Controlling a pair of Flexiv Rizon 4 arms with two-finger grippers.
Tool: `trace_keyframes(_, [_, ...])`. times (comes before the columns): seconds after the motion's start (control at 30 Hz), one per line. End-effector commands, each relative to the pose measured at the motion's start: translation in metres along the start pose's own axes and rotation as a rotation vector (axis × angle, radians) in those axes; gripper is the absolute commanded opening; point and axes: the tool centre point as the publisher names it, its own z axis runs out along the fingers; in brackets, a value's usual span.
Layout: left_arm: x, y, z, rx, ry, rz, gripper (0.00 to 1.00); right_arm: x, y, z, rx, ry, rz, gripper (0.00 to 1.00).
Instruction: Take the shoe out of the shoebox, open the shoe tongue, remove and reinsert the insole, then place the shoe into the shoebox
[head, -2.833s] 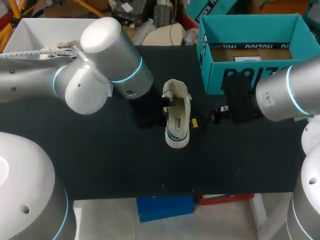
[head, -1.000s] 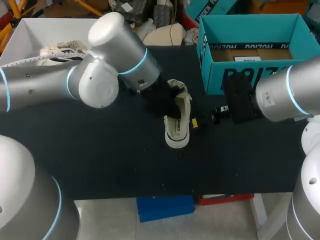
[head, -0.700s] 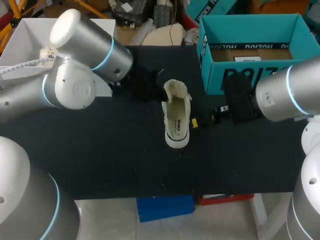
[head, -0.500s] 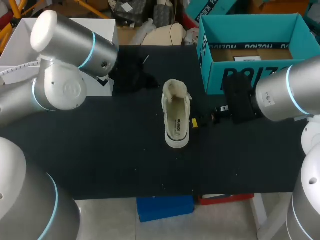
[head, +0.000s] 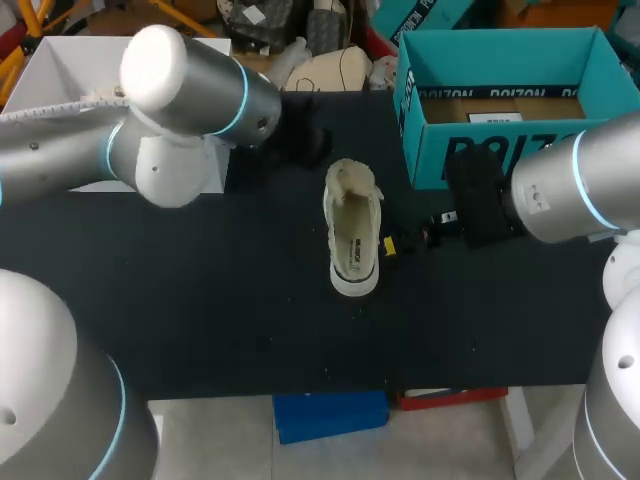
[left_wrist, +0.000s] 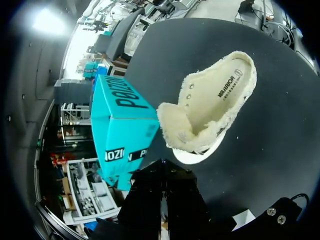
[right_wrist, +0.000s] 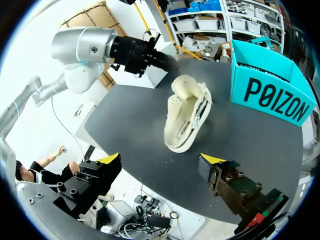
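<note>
Cream shoe (head: 352, 235) with fleecy cream lining, a white sole and dark markings on its side, on a black table (head: 200, 300). Behind the shoe, a teal shoebox (head: 500, 45) with black lettering and a brown floor. Either side of the shoe, a silver-grey left arm (head: 190, 85) and right arm (head: 570, 190), each with pale blue rings. Right gripper (right_wrist: 160, 159) black, fingertips (right_wrist: 212, 159) bright yellow.

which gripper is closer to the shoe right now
The left gripper, shut just above and behind the shoe; the right gripper sits farther off, open to the right of the shoe.
</note>
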Motion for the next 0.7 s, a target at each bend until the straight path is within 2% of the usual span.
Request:
trace_keyframes(0.03, [-0.018,0.001,0.044,-0.033,0.069,-0.009,0.0,0.001,0.0,0.001,0.001,-0.002,0.001,1.0])
trace_keyframes(0.2, [-0.015,-0.009,0.058,0.049,0.111,-0.012,0.0,0.001,0.0,0.001,0.001,-0.002,0.001,1.0])
trace_keyframes(0.27, [-0.013,-0.019,0.057,0.095,0.12,-0.04,0.0,0.001,0.0,0.001,0.001,-0.002,0.001,1.0])
trace_keyframes(0.37, [-0.006,-0.033,0.049,0.119,0.15,-0.023,0.0,0.001,0.0,0.001,0.001,-0.002,0.001,1.0])
trace_keyframes(0.47, [0.006,-0.04,0.042,0.134,0.194,0.01,0.0,0.001,0.0,0.001,0.001,-0.002,0.001,1.0])
trace_keyframes(0.6, [0.034,-0.056,0.035,0.157,0.245,0.037,0.0,0.001,0.0,0.001,0.001,-0.002,0.001,1.0])
trace_keyframes(0.7, [0.056,-0.061,0.037,0.173,0.27,0.03,0.0,0.001,0.0,0.001,0.001,-0.002,0.001,1.0])
